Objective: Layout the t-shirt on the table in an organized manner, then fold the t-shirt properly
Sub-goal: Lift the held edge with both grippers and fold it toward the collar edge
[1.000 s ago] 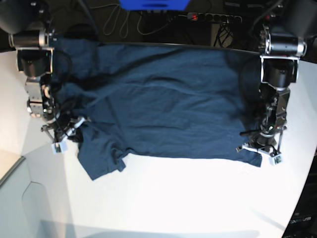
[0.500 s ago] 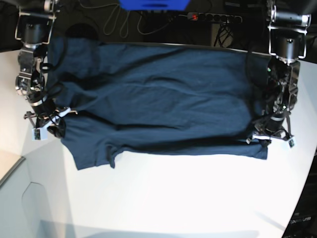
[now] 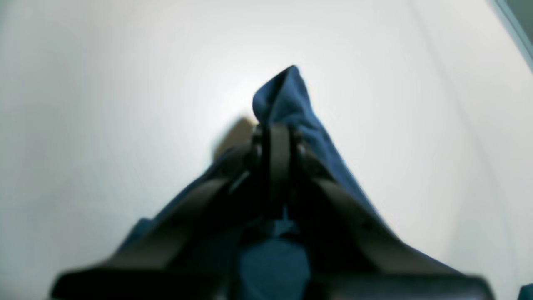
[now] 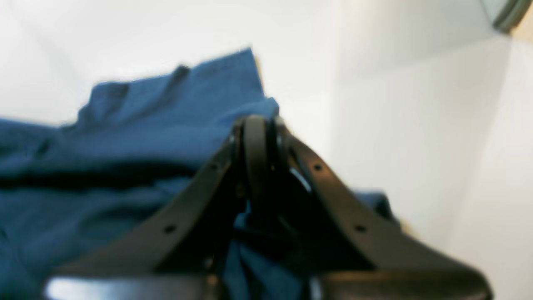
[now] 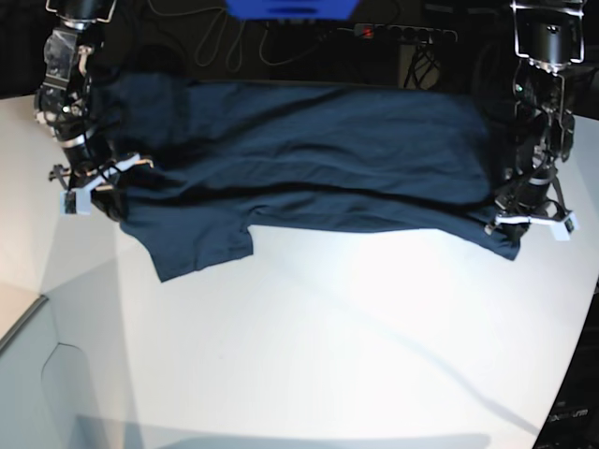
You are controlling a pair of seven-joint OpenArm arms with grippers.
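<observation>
Cloth: dark navy-blue short-sleeved cotton t-shirt [image 5: 309, 159], soft, light, limp; prob. sags & slides easily on smooth white tabletop [image 5: 328, 355].
Hold: best at corners/hems, taut betw. both arms.
Position: spread across far side of tabletop, one sleeve hanging nearer.
Left pincer [image 5: 532, 217]: pressed together, pinching shirt corner.
Right pincer [image 5: 94, 182]: pressed together, pinching opp. end by sleeve.
</observation>
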